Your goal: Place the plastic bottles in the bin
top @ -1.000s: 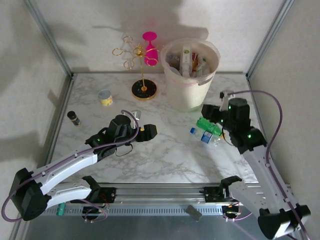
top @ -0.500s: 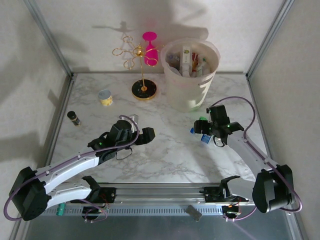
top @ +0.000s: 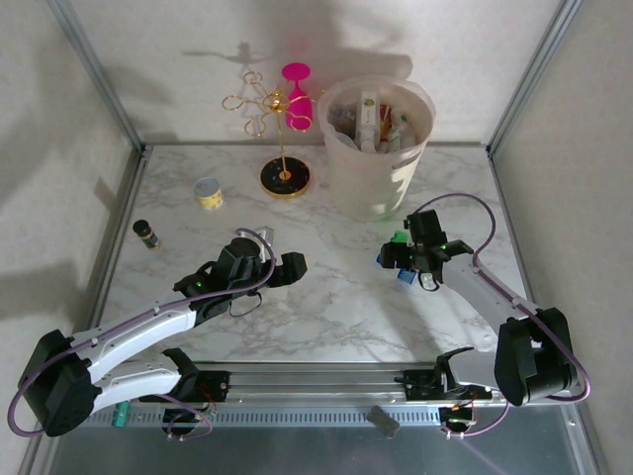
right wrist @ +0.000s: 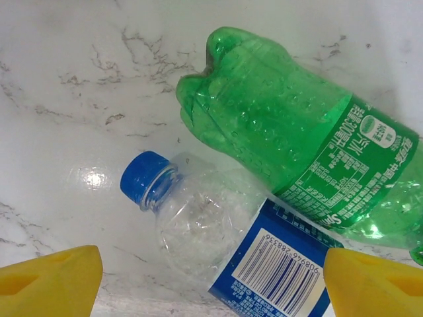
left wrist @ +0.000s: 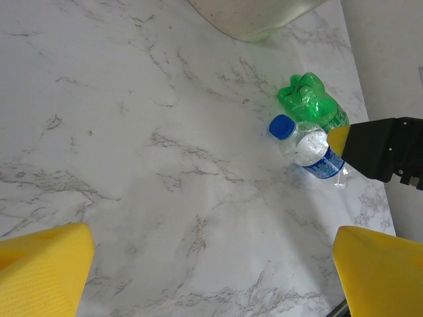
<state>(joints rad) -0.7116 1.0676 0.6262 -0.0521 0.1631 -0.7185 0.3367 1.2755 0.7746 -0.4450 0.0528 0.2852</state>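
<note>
Left gripper [top: 294, 264], jaws spread and empty, hovers over the marble table [top: 336, 307]. Further right, the bin [top: 376, 193] stands at the back, already holding bottles. In front of it 2 plastic bottles lie touching: a clear blue-capped bottle [right wrist: 198, 231] and a green bottle [right wrist: 284, 145]. Right gripper [top: 398, 255] gapes just above them. We judge both light, thin-walled, slippery and crushable, best grasped gently across the mid-body.

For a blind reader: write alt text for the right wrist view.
Two bottles lie side by side on the marble table: a green bottle and a clear bottle with a blue cap and label. The right gripper is open, yellow fingertips at the lower corners.
</note>
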